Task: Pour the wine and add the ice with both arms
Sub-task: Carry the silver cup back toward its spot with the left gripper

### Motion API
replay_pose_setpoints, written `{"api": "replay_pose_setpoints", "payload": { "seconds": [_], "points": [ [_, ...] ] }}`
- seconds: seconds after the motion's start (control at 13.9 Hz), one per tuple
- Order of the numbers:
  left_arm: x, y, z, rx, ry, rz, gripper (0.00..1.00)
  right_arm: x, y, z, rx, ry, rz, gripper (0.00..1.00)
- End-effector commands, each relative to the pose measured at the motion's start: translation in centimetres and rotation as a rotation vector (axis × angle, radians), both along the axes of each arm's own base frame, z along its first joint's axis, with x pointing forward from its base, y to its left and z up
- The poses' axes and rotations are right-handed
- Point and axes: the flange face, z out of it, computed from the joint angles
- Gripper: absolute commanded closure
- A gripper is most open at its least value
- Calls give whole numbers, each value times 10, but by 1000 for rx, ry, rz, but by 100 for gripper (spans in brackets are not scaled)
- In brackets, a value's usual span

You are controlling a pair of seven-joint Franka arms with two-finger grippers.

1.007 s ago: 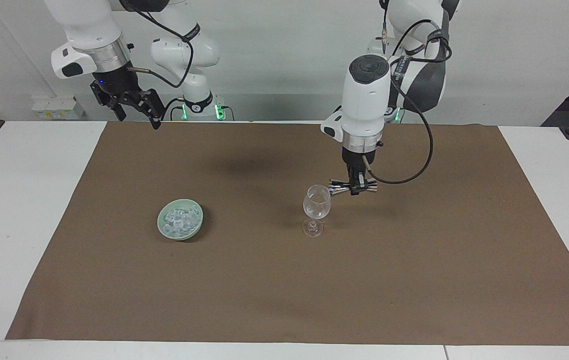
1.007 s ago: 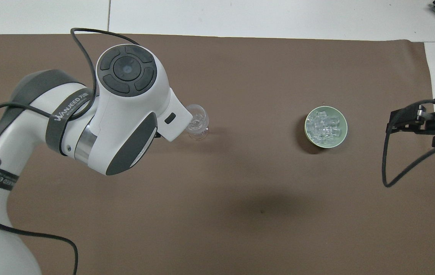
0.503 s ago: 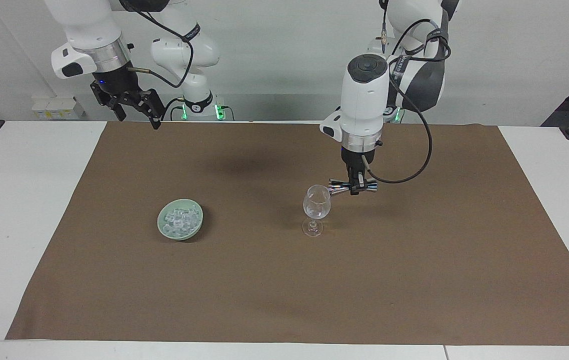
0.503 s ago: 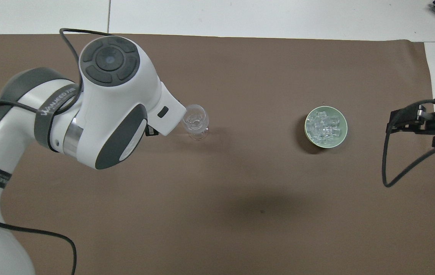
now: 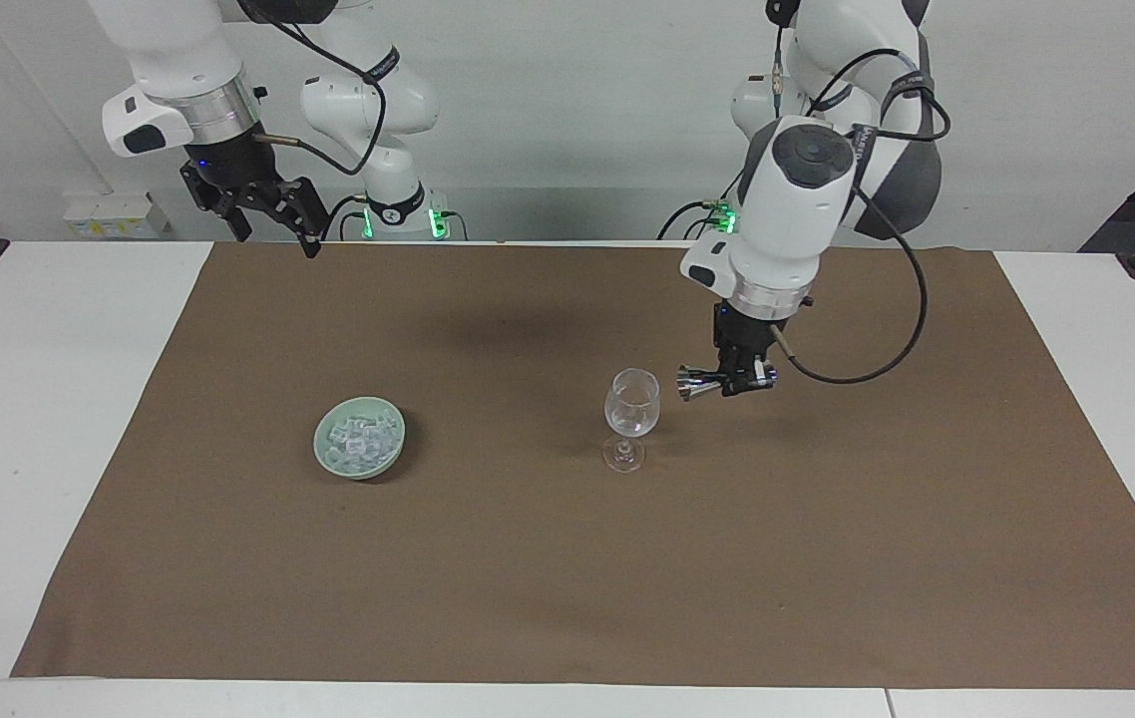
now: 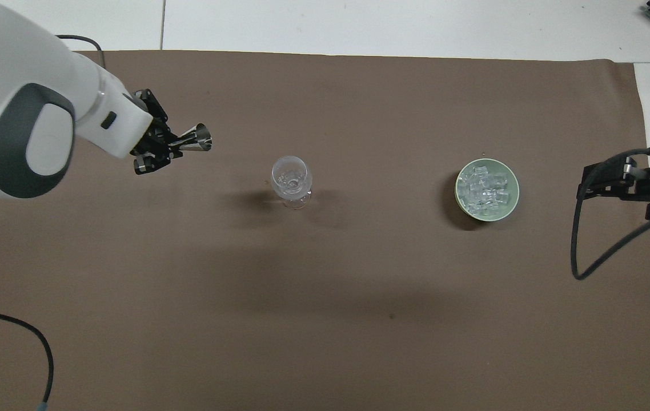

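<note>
The left gripper (image 5: 739, 380) fingers are clamping a tilted metal jigger (image 5: 699, 382) beside the wine glass (image 5: 631, 417); swinging could be toppling it. The right gripper (image 5: 268, 214), fingers spread, is waiting.

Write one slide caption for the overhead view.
Left gripper holds a metal jigger beside the wine glass.

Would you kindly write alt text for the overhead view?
The left pincer holds a metal jigger on its side above the brown cloth, beside an upright wine glass. A green bowl of ice sits toward the right arm's end, where the open right pincer waits.
</note>
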Motion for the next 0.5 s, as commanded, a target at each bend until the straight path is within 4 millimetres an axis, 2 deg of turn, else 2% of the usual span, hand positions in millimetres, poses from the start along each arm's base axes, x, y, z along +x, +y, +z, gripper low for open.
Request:
{"api": "replay_pose_setpoints", "payload": {
  "seconds": [0.0, 0.29, 0.43],
  "points": [
    [17, 66, -10, -172, -8, -60, 100, -1, -3, 0, 26, -11, 20, 0],
    [27, 169, -65, -453, -17, -97, 100, -1, -3, 0, 26, -11, 20, 0],
    [18, 219, -97, -605, 12, -74, 100, -1, -3, 0, 26, -13, 26, 0]
  ]
}}
